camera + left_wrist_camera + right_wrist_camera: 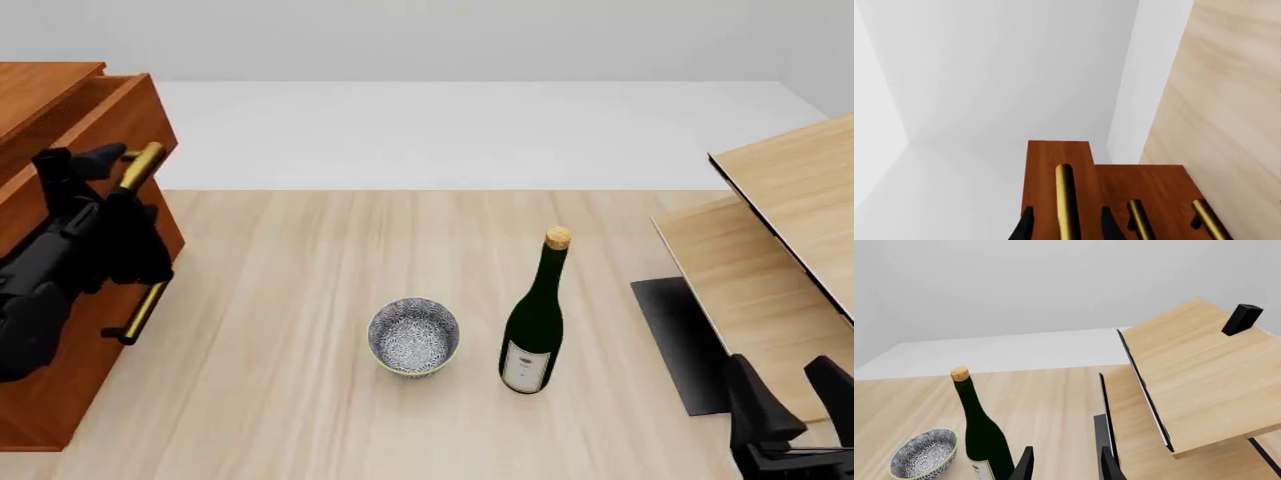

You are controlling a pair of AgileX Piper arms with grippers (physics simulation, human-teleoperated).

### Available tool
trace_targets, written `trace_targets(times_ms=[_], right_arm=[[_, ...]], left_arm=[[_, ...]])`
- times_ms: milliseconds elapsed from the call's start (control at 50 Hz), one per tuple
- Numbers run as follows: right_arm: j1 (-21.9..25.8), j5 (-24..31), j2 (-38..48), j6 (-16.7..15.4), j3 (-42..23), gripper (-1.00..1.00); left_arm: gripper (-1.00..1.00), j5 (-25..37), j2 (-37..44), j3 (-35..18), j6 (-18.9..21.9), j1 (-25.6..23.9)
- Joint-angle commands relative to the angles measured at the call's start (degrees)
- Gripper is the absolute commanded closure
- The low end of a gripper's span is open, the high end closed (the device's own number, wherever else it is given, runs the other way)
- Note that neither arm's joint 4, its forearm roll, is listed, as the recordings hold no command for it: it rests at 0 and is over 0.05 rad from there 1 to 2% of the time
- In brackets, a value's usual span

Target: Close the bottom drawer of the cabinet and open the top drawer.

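The reddish-brown cabinet (54,400) stands at the left. Its top drawer (147,110) sticks out past the fronts below it; it also shows in the left wrist view (1044,165). My left gripper (123,170) is open, its fingers on either side of the top drawer's brass handle (1064,195) with gaps on both sides. In the left wrist view the bottom drawer's handle (1207,222) and the middle drawer's handle (1137,220) sit on fronts that look flush. My right gripper (790,392) is open and empty at the near right.
A patterned bowl (414,337) and a dark green wine bottle (534,320) stand mid-table. Pale light-wood furniture (787,230) with a black base (681,340) is at the right. The right wrist view shows the bottle (984,435) and bowl (924,452).
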Motion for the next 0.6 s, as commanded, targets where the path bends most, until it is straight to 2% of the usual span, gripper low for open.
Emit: trace_targets(times_ms=[20, 600], right_arm=[[-0.1, 0.2, -0.2, 0.2, 0.0, -1.0], [-0.4, -0.7, 0.9, 1.0, 0.2, -1.0]], left_arm=[[-1.0, 0.3, 0.2, -0.1, -0.5, -0.4], [-1.0, 4.2, -6.0, 2.5, -1.4, -3.1]])
